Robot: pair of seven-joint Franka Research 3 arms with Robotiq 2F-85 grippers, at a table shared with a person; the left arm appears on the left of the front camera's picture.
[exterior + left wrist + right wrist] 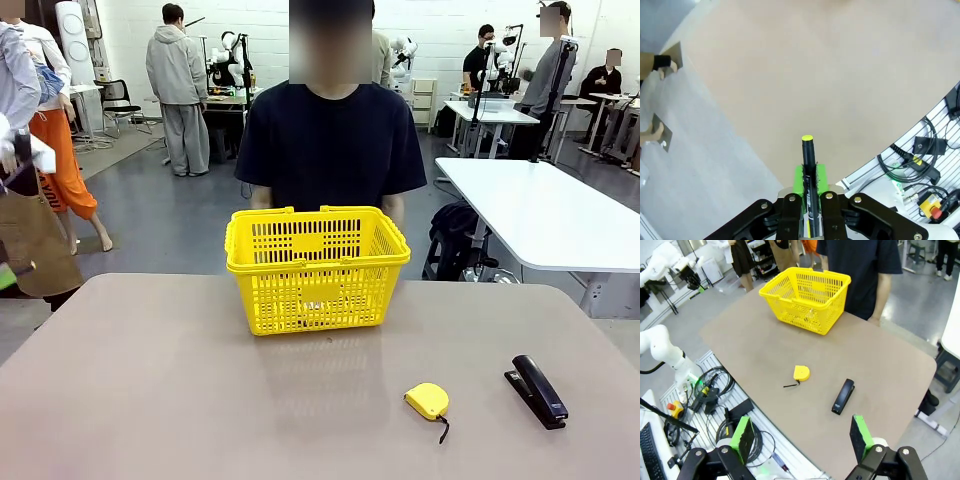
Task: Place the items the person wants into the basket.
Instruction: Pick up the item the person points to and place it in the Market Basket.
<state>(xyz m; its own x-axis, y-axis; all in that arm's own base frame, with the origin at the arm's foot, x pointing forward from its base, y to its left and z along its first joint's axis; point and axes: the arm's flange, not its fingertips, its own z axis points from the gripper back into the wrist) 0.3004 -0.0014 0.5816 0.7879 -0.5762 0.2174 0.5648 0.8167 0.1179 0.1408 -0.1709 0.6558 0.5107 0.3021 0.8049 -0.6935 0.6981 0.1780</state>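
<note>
1. Yellow lattice plastic forms the basket, which stands upright on the far middle of the counter, right in front of the person.
2. Something small and pale shows through the basket's front wall near its floor; what it is cannot be told.
3. The person in a black T-shirt stands at the far edge of the counter, arms down behind the basket.
4. The left hand is clamped on the pen: its green pads press on both sides of the thin black barrel.
5. The pen points away from the wrist along the fingers, its yellow tip sticking out past the pads.
6. In the left wrist view the left hand hangs above bare counter near its curved edge, with grey floor to one side.
7. The right hand has its fingers wide apart, with nothing between the green pads.
8. It hangs high over the robot's side of the counter, looking down at the whole top.
9. A yellow tape measure lies on the near right of the counter, its black strap trailing toward the robot.
10. A black stapler lies to the right of the tape measure, apart from it.
11. Both lie well apart from the basket.
</note>
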